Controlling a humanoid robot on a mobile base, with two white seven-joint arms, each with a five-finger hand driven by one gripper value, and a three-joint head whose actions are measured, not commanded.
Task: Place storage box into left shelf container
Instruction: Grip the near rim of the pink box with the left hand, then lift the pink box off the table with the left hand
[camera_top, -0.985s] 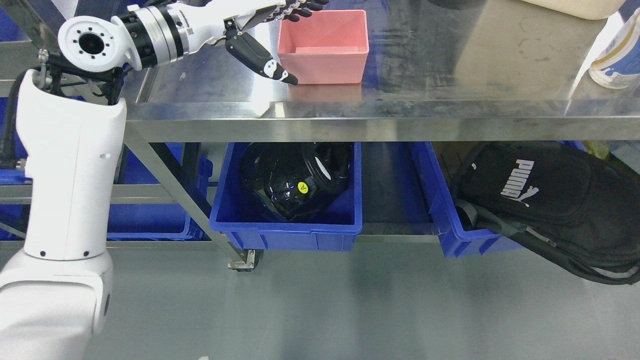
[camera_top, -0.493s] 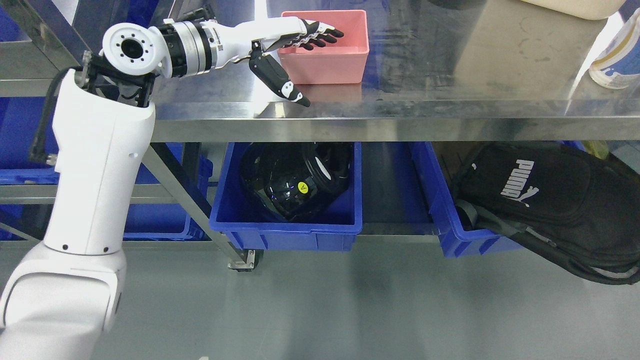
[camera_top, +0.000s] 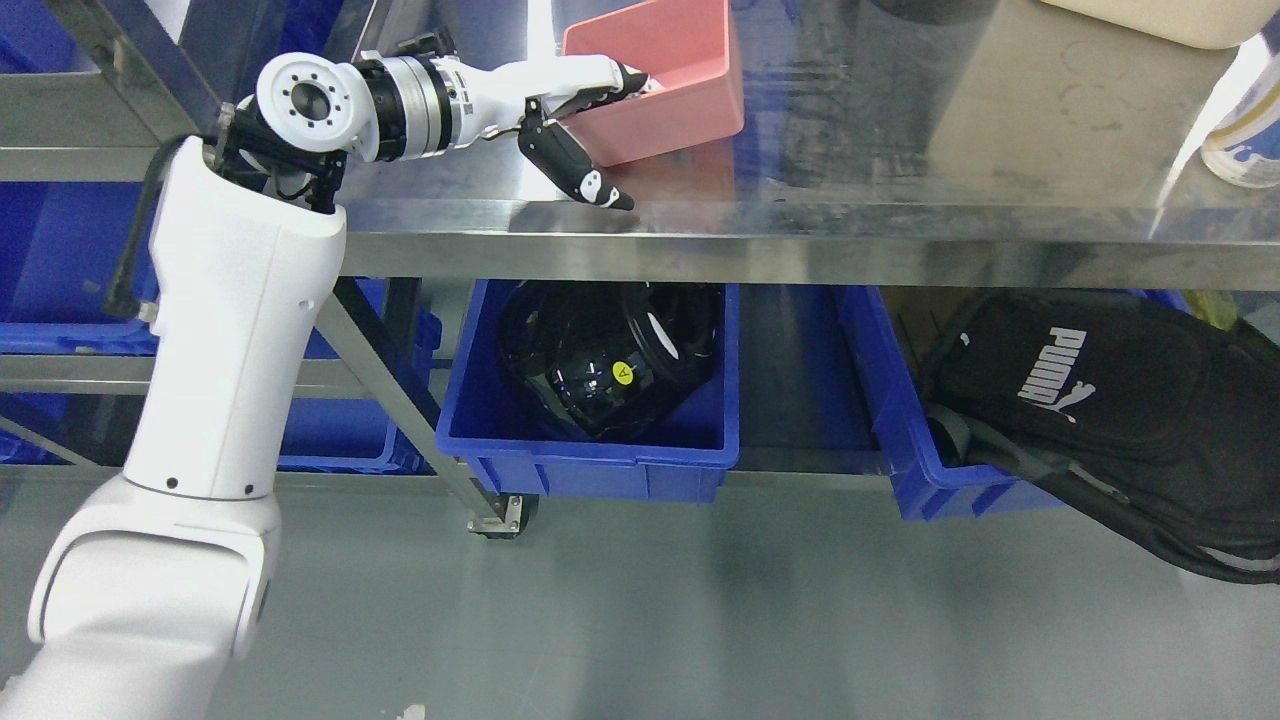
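The pink storage box (camera_top: 680, 90) is on the steel table (camera_top: 900, 150) at the top middle of my view, tilted, with its left side raised. My left hand (camera_top: 600, 100) reaches in from the left. Its fingers (camera_top: 625, 78) curl over the box's left rim into the box. The thumb (camera_top: 580, 175) sticks out below, along the box's outer wall. Blue bins (camera_top: 60, 250) sit on the shelf at the far left, partly hidden behind my arm. The right hand is out of view.
Under the table, a blue bin (camera_top: 590, 460) holds a black helmet (camera_top: 610, 355). To its right another blue bin (camera_top: 920, 470) holds a black bag (camera_top: 1100, 400). A white bottle (camera_top: 1240, 130) stands at the table's right edge. A table leg with a caster (camera_top: 495, 515) slants down at the left.
My left hand moved from above the box's rim down into it, and the fingers hooked the rim. The box went from flat to tilted. The camera view shifted slightly.
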